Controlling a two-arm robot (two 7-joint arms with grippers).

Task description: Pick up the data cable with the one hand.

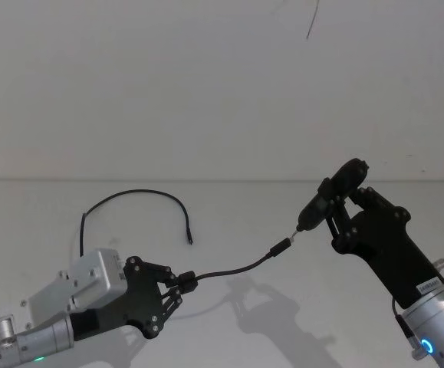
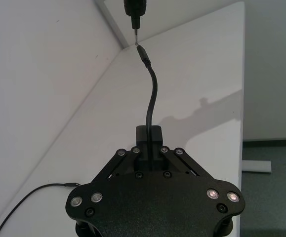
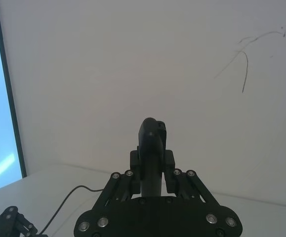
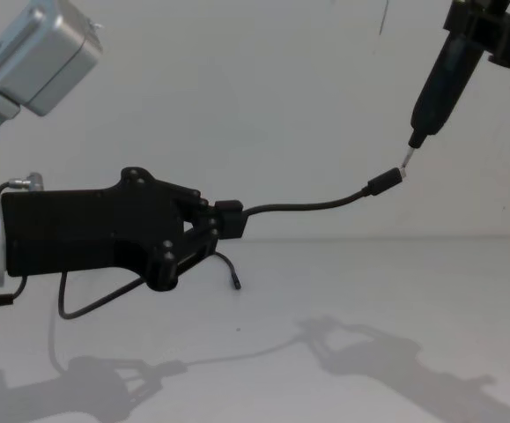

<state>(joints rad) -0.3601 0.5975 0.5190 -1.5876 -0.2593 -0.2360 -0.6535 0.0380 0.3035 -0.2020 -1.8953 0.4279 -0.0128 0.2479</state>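
Observation:
The data cable [image 1: 237, 268] is a thin black cord held above the white table. My left gripper [image 1: 183, 281] is shut on it a short way from one plug [image 1: 281, 247], and the free stretch [image 4: 307, 205] arcs up and right to that plug [image 4: 384, 183]. The rest of the cord [image 1: 133, 194] loops over the table behind the gripper and ends at a small dark tip [image 1: 190, 240]. My right gripper [image 1: 340, 201] is shut on a black pen-like tool [image 1: 323, 203], whose thin metal tip touches the raised plug [image 2: 143, 53]. The tool [image 3: 151, 143] stands between the right fingers.
The white table [image 1: 283, 337] meets a plain white wall [image 1: 206, 92] at the back. The table's edge [image 2: 241, 113] drops to a grey floor in the left wrist view. Shadows of both arms lie on the tabletop.

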